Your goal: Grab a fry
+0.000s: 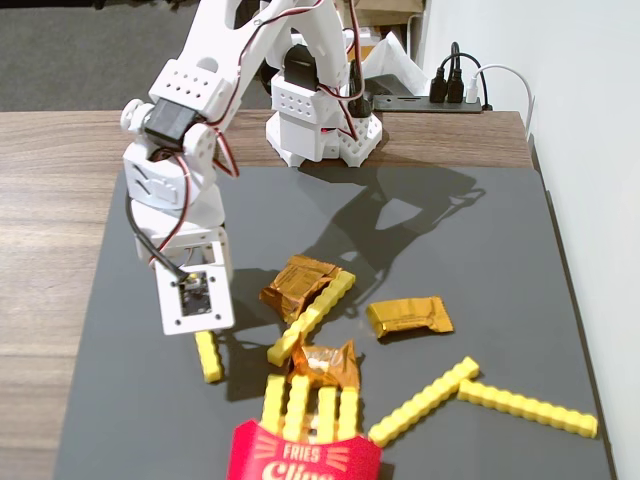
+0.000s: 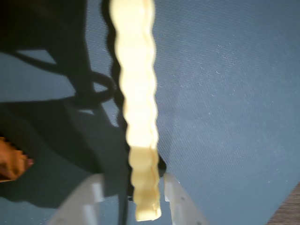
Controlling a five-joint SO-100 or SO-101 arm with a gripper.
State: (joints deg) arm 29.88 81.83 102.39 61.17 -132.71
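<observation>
bare mat (image 1: 130,400) left of gripper (image 2: 132,187); wrapper (image 1: 297,283) probably near right.

The pincer (image 1: 205,330) hangs over a fry (image 1: 209,356) (its top hidden) on the dark mat (image 1: 480,260).

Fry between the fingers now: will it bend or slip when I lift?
The fry looks like rigid studded plastic, so it probably won't bend. The gripper straddles one end, so the long free end may droop or pivot. Its bumpy sides should help against slipping.
</observation>
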